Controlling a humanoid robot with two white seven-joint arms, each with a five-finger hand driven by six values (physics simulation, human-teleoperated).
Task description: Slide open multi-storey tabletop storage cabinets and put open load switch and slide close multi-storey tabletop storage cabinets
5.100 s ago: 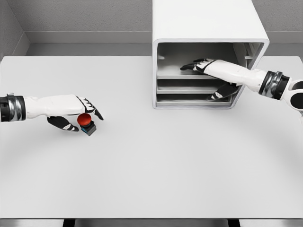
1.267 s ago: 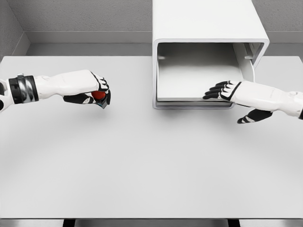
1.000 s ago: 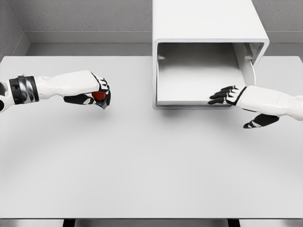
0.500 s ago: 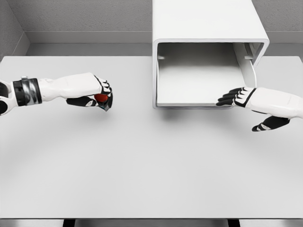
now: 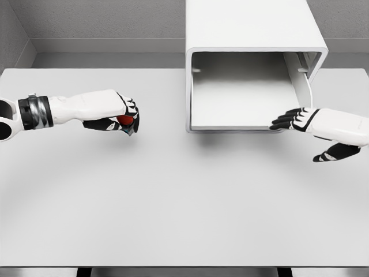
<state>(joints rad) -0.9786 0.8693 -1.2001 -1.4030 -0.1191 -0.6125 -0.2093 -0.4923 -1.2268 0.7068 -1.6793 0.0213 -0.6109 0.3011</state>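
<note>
A white multi-storey cabinet (image 5: 253,26) stands at the back of the table, right of the middle. Its top drawer tray (image 5: 245,101) is slid out, so the lower shelves are hidden under it. My left hand (image 5: 122,117) hovers over the table's left side, shut on a small load switch (image 5: 124,120) with a red knob and a dark base. My right hand (image 5: 297,121) is open, its black fingertips (image 5: 281,122) at the front right corner of the tray, thumb hanging below.
The broad white table (image 5: 184,196) stretches in front of the cabinet and between both hands. A grey wall runs behind the table, with a corner at the far left.
The right hand has drawn back to the right along the tray's front edge. The left hand has carried the switch slightly right, towards the cabinet. Five seconds ago the tray was in.
</note>
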